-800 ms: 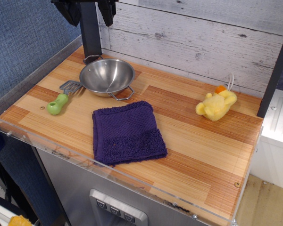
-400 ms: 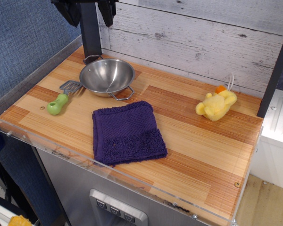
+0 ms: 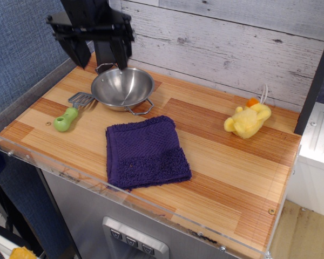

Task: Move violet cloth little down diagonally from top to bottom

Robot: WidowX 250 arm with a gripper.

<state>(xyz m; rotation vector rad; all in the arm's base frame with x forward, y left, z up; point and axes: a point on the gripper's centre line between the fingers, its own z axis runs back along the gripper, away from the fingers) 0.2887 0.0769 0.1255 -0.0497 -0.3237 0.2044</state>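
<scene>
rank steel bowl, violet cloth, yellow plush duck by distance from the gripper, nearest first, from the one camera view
Gripper hangs open over the table's back-left corner.
1. Steel bowl: just below and right of the jaws.
2. Violet cloth: centre front of the table, flat, untouched.
3. Yellow plush duck: far right side, near the back wall.
</scene>
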